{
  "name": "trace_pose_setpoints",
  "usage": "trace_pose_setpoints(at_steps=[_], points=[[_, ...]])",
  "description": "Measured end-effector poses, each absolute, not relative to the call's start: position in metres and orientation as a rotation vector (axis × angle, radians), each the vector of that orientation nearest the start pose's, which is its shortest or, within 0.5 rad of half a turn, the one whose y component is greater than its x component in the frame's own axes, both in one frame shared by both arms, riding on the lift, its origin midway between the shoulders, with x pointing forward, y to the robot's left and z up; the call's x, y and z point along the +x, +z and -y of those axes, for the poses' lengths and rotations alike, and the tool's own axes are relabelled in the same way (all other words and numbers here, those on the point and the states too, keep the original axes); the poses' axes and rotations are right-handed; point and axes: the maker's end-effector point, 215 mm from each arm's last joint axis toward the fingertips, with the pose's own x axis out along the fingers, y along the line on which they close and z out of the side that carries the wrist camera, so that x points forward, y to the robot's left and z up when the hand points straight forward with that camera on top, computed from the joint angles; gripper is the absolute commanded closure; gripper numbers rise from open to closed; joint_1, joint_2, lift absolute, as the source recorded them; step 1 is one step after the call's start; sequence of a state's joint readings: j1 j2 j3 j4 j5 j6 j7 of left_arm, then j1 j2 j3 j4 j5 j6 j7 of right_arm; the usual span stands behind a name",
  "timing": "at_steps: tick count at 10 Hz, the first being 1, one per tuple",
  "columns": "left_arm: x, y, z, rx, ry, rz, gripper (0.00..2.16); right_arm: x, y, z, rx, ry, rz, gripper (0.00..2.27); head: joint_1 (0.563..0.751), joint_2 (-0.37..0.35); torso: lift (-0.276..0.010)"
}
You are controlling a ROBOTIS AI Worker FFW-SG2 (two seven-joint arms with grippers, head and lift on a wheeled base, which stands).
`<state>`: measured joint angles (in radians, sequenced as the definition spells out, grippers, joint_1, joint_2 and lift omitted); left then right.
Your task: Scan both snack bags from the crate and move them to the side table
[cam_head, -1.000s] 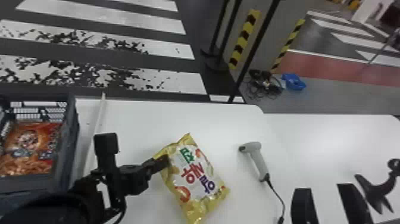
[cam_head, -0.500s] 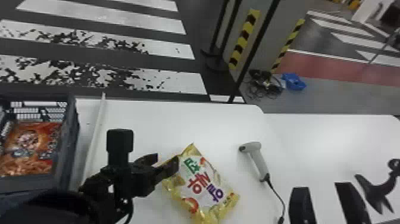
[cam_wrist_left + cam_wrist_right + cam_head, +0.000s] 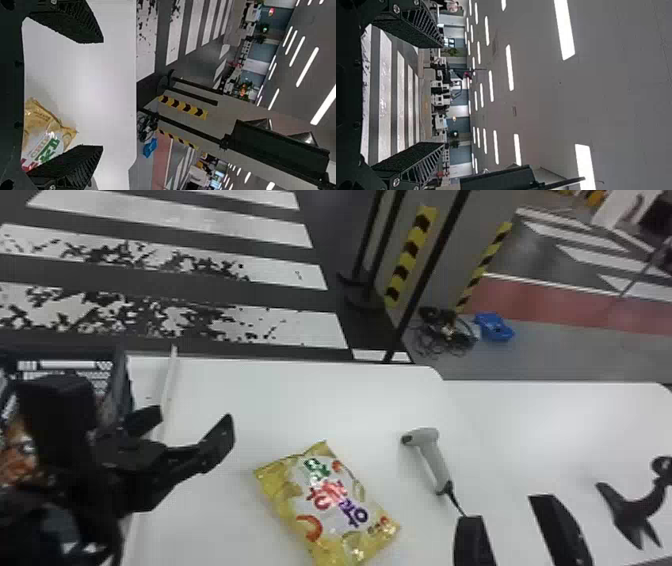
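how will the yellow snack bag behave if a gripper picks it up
The yellow snack bag looks puffed and crinkled, so it would probably give under a squeeze and crumple rather than stay stiff. Its shiny film may slip a little between fingers. Lying flat on its broad side, it seems unlikely to roll.

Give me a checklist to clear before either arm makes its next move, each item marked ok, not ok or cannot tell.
1. Left gripper open and empty: ok.
2. Yellow snack bag lying free on the white table: ok.
3. Handheld scanner in a gripper: not ok, it lies on the table, right of the yellow snack bag.
4. Yellow snack bag already scanned: cannot tell.
5. Orange snack bag out of the crate: not ok, it is inside.
6. Right gripper open and empty: ok.
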<state>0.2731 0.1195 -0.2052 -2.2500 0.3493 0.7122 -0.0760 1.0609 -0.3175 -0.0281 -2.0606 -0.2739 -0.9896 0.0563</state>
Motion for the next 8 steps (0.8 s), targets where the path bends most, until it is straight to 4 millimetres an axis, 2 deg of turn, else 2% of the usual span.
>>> trace_pose_setpoints(at_steps=[1, 3, 5, 6, 8], points=[[0.445, -0.318, -0.086, -0.197, -0.431, -0.329, 0.03, 0.239, -0.233, 0.257, 0.056, 0.199, 0.386, 0.12, 0.695, -0.312, -0.095], [0.422, -0.303, -0.14, -0.133, -0.351, -0.3, 0.04, 0.248, -0.251, 0.246, 0.068, 0.222, 0.335, 0.12, 0.695, -0.193, -0.095], [0.409, -0.285, -0.196, -0.06, -0.226, -0.212, 0.04, 0.252, -0.263, 0.24, 0.082, 0.229, 0.315, 0.1, 0.695, -0.106, -0.095], [0.403, -0.272, -0.219, -0.012, -0.154, -0.129, 0.08, 0.254, -0.267, 0.237, 0.09, 0.232, 0.31, 0.11, 0.695, -0.05, -0.095], [0.384, -0.228, -0.253, 0.021, -0.073, 0.104, 0.14, 0.263, -0.282, 0.232, 0.098, 0.238, 0.278, 0.11, 0.695, 0.032, -0.095]])
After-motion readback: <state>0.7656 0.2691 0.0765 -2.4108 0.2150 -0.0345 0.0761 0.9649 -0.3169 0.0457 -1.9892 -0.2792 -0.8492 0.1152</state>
